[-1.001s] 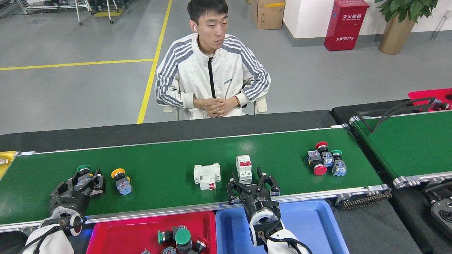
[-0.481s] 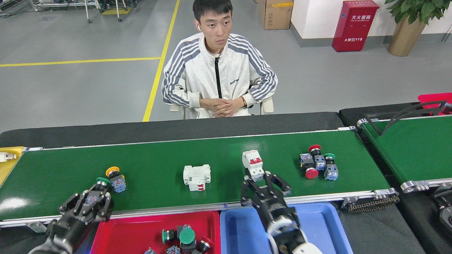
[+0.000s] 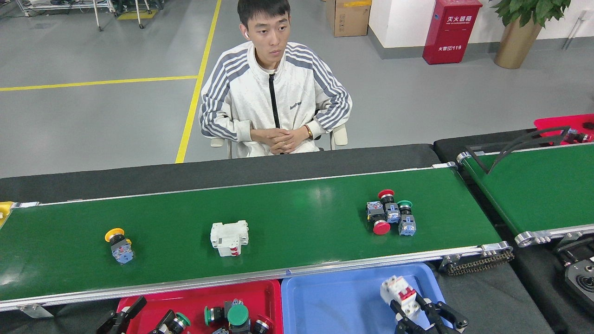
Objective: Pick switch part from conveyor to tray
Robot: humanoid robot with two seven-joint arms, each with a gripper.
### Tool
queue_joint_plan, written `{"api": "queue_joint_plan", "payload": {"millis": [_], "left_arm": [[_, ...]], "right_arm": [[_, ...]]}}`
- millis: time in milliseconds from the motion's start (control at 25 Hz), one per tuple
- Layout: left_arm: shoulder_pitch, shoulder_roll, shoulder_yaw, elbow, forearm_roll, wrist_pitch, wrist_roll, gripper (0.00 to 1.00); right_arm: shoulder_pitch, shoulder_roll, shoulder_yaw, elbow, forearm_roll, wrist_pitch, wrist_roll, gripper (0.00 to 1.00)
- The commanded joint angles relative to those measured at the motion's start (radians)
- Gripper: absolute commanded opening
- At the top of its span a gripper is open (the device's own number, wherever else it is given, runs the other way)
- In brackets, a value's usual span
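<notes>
My right gripper (image 3: 408,308) is low at the near edge, over the blue tray (image 3: 334,297). Its fingers (image 3: 403,311) are letting go of a white breaker (image 3: 397,291) with red switches. The breaker is down in the right part of the tray. Its long side tips up and away to the left, with the red part facing up and toward me.

I think the job now is to finish putting it down. I am already low enough. I should finish letting go, then back away.

My left gripper (image 3: 174,321) is over the red tray (image 3: 269,292) on the left. It is open next to a green-capped button (image 3: 182,318). More buttons lie in that tray just beside it.

Farther out, on the conveyor (image 3: 287,204), another white breaker (image 3: 229,238) lies on its side, with its long side going left to right. A yellow button (image 3: 118,243) sits to the left. A bunch of red and green buttons (image 3: 390,217) sits to the right. A person (image 3: 274,93) sits on the far side of the belt.
</notes>
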State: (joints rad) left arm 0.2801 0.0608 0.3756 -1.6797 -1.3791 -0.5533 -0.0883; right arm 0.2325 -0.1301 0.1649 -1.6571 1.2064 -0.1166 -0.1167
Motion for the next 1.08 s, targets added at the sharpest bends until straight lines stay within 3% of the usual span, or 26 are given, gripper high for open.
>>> {"api": "queue_joint_plan", "payload": {"millis": [0, 40, 200, 361, 481, 561, 601, 681, 801, 1041], "left_arm": [[-0.01, 0.007, 0.008, -0.015, 0.0, 0.331, 0.013, 1.0], [-0.01, 0.019, 0.016, -0.014, -0.001, 0.404, 0.013, 1.0], [-0.002, 0.054, 0.051, 0.0, -0.003, 0.408, 0.013, 1.0], [-0.041, 0.079, 0.051, 0.015, -0.001, 0.406, 0.013, 1.0], [-0.131, 0.108, 0.043, 0.126, -0.001, 0.406, 0.013, 1.0], [-0.193, 0.143, 0.037, 0.204, -0.001, 0.406, 0.012, 1.0], [-0.21, 0.165, 0.035, 0.225, -0.001, 0.401, 0.012, 1.0], [-0.254, 0.221, 0.005, 0.293, -0.001, 0.372, 0.01, 1.0], [-0.334, 0.238, -0.04, 0.397, -0.001, 0.368, 0.01, 1.0], [-0.476, 0.267, -0.066, 0.6, 0.0, 0.371, 0.01, 1.0]], "right_arm": [[-0.03, 0.05, -0.012, -0.018, 0.008, 0.138, 0.023, 1.0], [-0.055, 0.05, -0.01, -0.018, 0.022, 0.192, 0.055, 1.0], [-0.088, 0.072, -0.005, -0.02, 0.073, 0.23, 0.135, 1.0], [-0.19, 0.118, 0.084, -0.02, 0.13, 0.241, 0.189, 1.0], [-0.257, 0.219, 0.148, -0.007, 0.203, 0.261, 0.253, 0.99], [-0.28, 0.283, 0.191, 0.06, 0.281, 0.311, 0.276, 0.99], [-0.294, 0.291, 0.206, 0.088, 0.291, 0.342, 0.278, 0.99], [-0.341, 0.29, 0.278, 0.148, 0.288, 0.437, 0.279, 0.99], [-0.403, 0.29, 0.335, 0.23, 0.26, 0.526, 0.279, 0.99], [-0.512, 0.291, 0.395, 0.373, 0.183, 0.563, 0.275, 0.99]]}}
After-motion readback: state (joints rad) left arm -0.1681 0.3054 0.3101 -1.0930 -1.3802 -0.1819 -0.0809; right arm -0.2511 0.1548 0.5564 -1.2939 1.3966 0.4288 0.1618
